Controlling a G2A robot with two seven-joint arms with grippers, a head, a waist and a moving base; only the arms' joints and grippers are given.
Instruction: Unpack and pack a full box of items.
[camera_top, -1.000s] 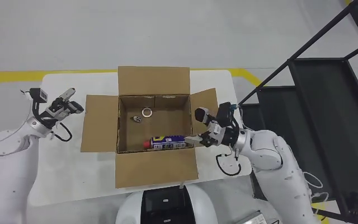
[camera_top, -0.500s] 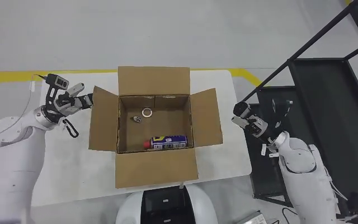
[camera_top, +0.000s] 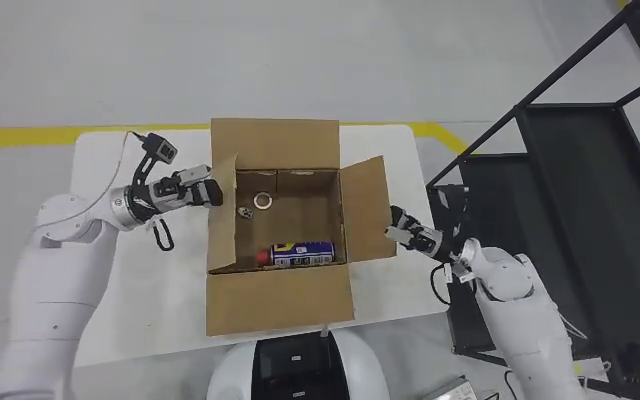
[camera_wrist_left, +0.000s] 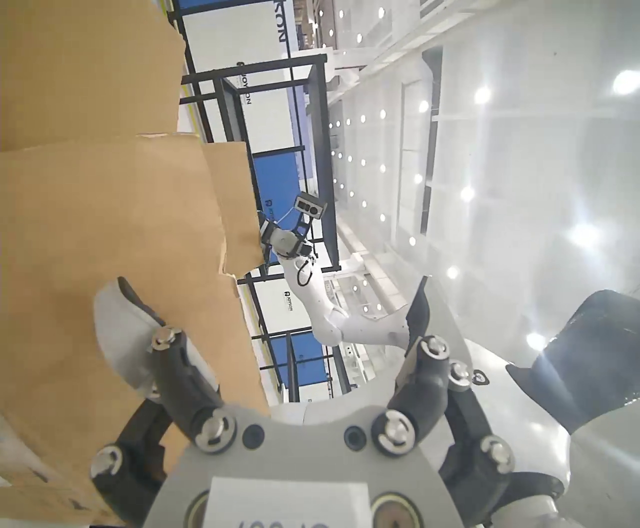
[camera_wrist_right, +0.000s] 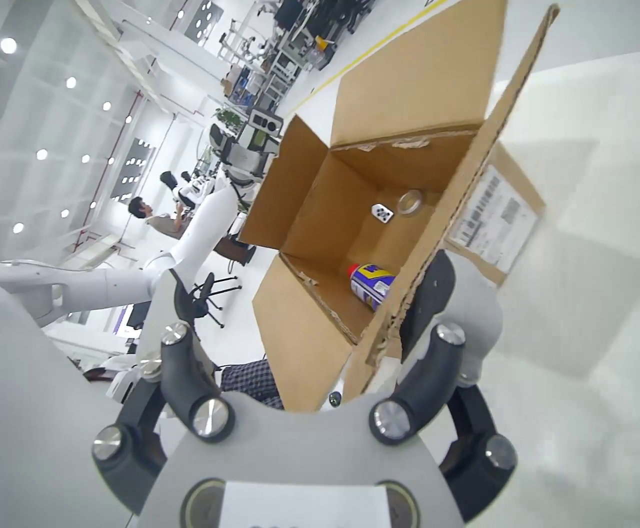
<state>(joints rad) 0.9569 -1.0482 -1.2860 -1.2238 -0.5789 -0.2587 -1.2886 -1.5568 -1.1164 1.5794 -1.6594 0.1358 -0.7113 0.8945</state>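
An open cardboard box stands mid-table. In it lie a blue-and-yellow spray can, a tape roll and a small white die-like piece. My left gripper is open at the outer side of the box's left flap, which stands nearly upright. My right gripper is open at the outer edge of the right flap, which is tilted up and passes between its fingers.
The near flap lies flat toward the table's front edge and the far flap is folded back. White table has free room left of the box. A black metal staircase stands close on the right.
My left gripper moved right to the box, and the left flap rose from flat to nearly upright. My right gripper drew away past the table edge, then came back to the right flap.
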